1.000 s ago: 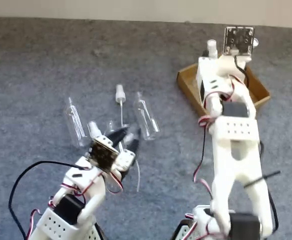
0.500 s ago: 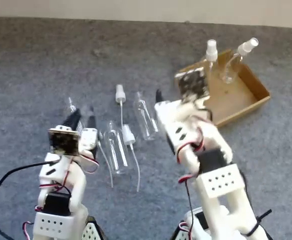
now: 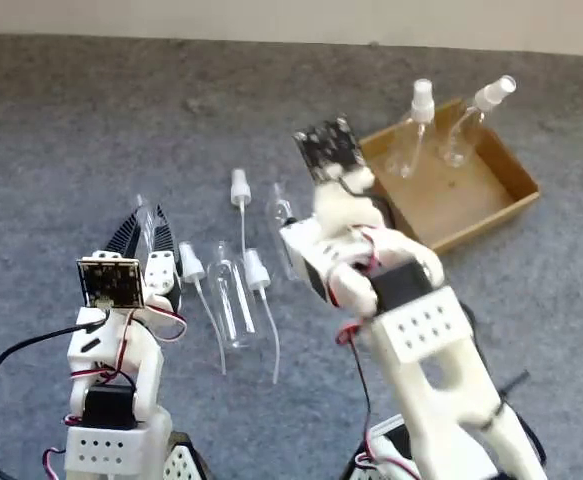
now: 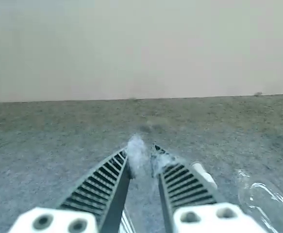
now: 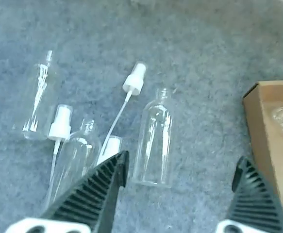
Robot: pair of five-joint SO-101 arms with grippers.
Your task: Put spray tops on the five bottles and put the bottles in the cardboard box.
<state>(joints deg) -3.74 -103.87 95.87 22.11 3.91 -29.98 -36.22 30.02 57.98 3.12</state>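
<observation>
Three clear bottles without tops lie on the grey carpet: a left bottle (image 3: 143, 215), a middle bottle (image 3: 229, 300) and a right bottle (image 5: 156, 138). Among them lie three loose white spray tops (image 3: 239, 187), (image 3: 189, 262), (image 3: 256, 268). The cardboard box (image 3: 481, 190) at the back right holds two topped bottles (image 3: 406, 130), (image 3: 466, 125). My left gripper (image 4: 141, 158) is low over the left bottle, fingers narrowly apart with its neck between the tips. My right gripper (image 5: 182, 160) hangs wide open above the right bottle, holding nothing.
The right arm (image 3: 371, 270) stretches over the carpet between the loose bottles and the box and hides part of the right bottle in the high view. A pale wall (image 4: 141, 43) runs along the carpet's far edge.
The right arm swung from above the box leftward to above the loose bottles. The left arm shifted left from the middle bottle and spray tops to the left bottle.
</observation>
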